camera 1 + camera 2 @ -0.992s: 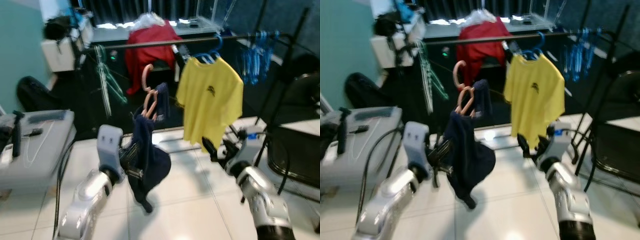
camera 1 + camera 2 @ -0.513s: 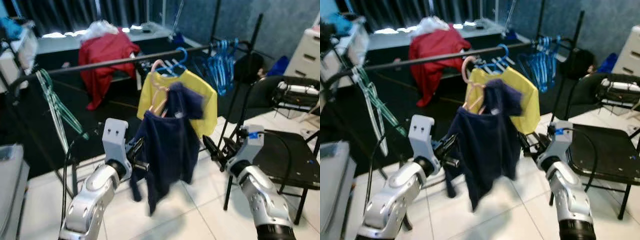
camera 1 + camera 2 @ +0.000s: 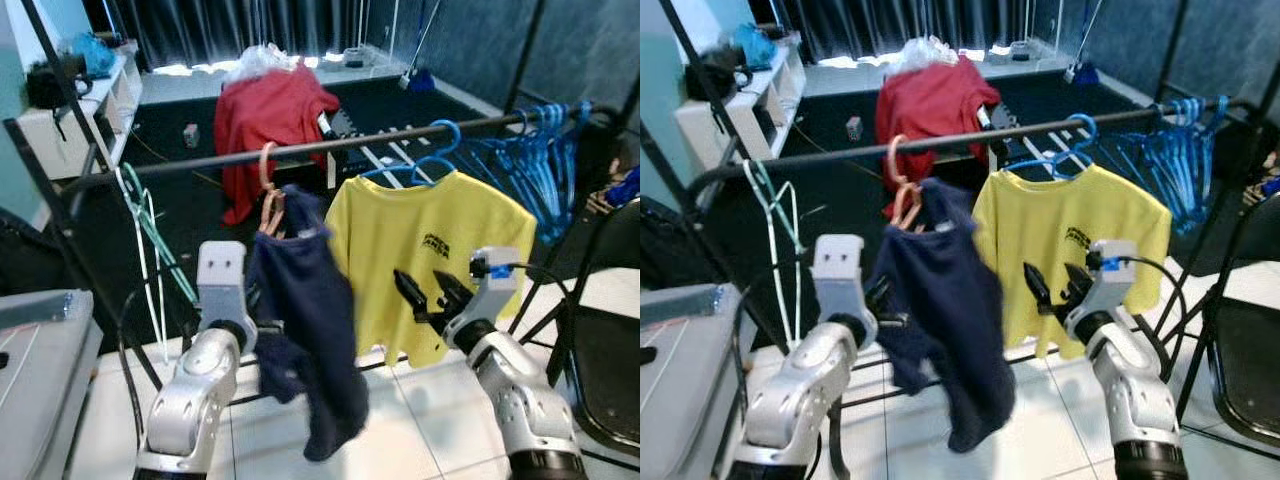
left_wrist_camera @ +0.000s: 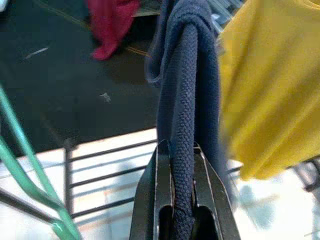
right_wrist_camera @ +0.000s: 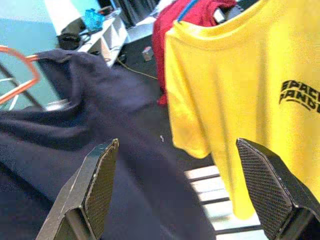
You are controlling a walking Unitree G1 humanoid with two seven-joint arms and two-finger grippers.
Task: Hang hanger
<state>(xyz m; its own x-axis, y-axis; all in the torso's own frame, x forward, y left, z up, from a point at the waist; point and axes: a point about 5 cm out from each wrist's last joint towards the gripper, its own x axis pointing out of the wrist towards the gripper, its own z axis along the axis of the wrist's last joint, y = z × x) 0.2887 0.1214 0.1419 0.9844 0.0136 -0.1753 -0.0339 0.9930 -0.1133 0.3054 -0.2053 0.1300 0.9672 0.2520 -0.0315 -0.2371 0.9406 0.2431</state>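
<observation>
Head cam: orange hanger (image 3: 268, 190) w/ navy shirt (image 3: 305, 340) is hooked on the dark rail (image 3: 330, 147), just left of the yellow tee (image 3: 425, 255) on its blue hanger (image 3: 430, 150). Left gripper (image 3: 258, 328) sits at the navy cloth's edge. Right gripper (image 3: 428, 295) hovers in front of the yellow tee, fingers spread, nothing in them.

Left wrist cam: fingers (image 4: 207, 195) clenched on a rolled fold of navy shirt (image 4: 187, 100); green hangers (image 4: 22, 165) off to one side.

Right wrist cam: fingers (image 5: 97, 182) wide apart, navy cloth and yellow tee (image 5: 240, 115) ahead, red garment (image 5: 165, 35) behind.
</observation>
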